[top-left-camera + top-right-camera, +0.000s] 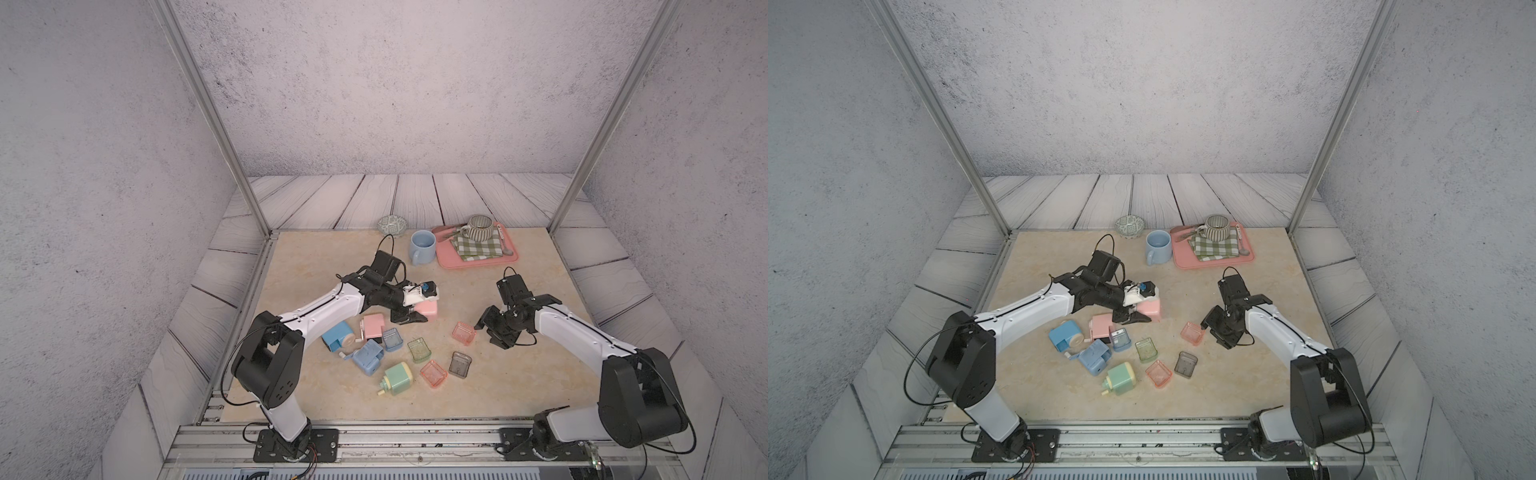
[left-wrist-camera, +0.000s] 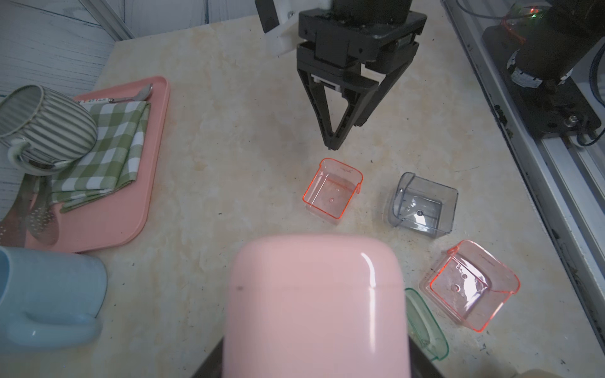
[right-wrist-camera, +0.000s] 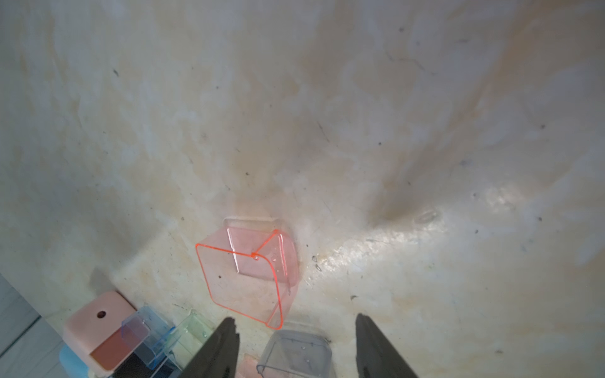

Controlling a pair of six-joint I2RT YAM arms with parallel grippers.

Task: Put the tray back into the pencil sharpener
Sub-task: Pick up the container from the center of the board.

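Orange tray [image 1: 463,332] is sitting on the counter [image 1: 519,382] just beside the right tool [image 1: 488,334], not in it. The right wrist view shows what the top views can't: jaws spread, nothing between them, tray just past the tips. Left tool [image 1: 420,306] is clamped on the pink sharpener [image 1: 431,311], apart from that tray.

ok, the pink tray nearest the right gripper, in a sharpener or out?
Out. The pink tray lies loose on the table, open side up.
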